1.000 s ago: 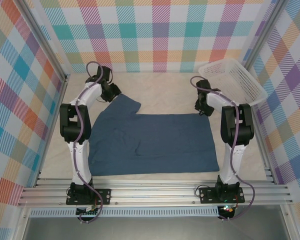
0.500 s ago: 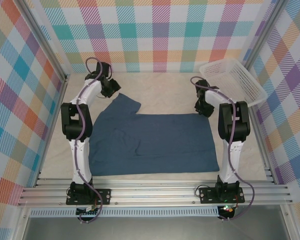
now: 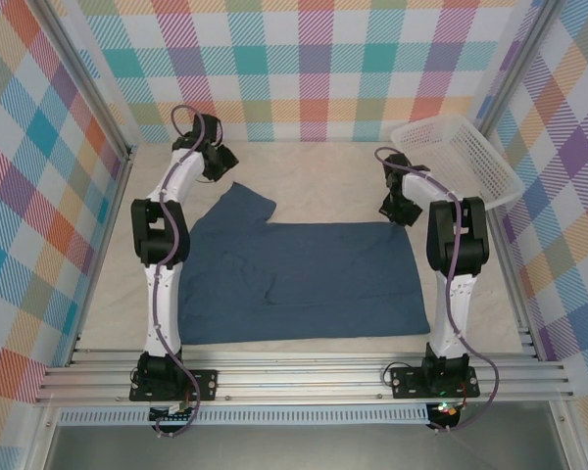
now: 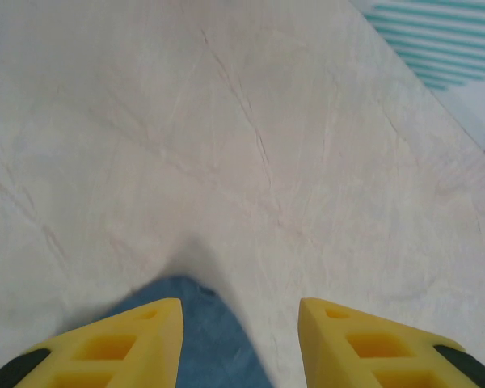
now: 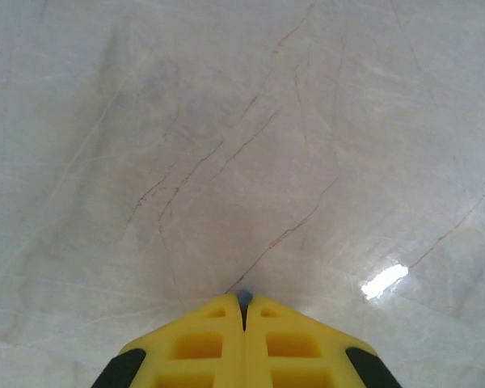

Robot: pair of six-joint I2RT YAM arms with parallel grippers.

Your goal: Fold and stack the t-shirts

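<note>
1. T-shirt [image 3: 304,279] lies flat on the table [image 3: 314,181], between the two arms. Its body is spread as a wide rectangle, and one sleeve [image 3: 247,201] sticks out toward the far left.
2. The right gripper [image 5: 243,303] has just closed. A second ago its jaws stood apart; now they are pressed together at the T-shirt's far right corner. A sliver of blue cloth shows between the tips, so it looks to be pinching the hem.
3. The left gripper [image 4: 238,311] has moved toward the back of the table, past the sleeve. Its jaws are spread, and the sleeve's tip lies below and between them, not yet gripped.
4. The T-shirt itself has not shifted in that time.
5. For the task, this likely means one corner is secured and the other is not. A two-handed fold probably waits on the left gripper closing on the sleeve.
6. The basket [image 3: 470,162] sits tilted at the far right, just beyond the right gripper. Nothing can be seen inside it, and no folded stack has been started.
</note>
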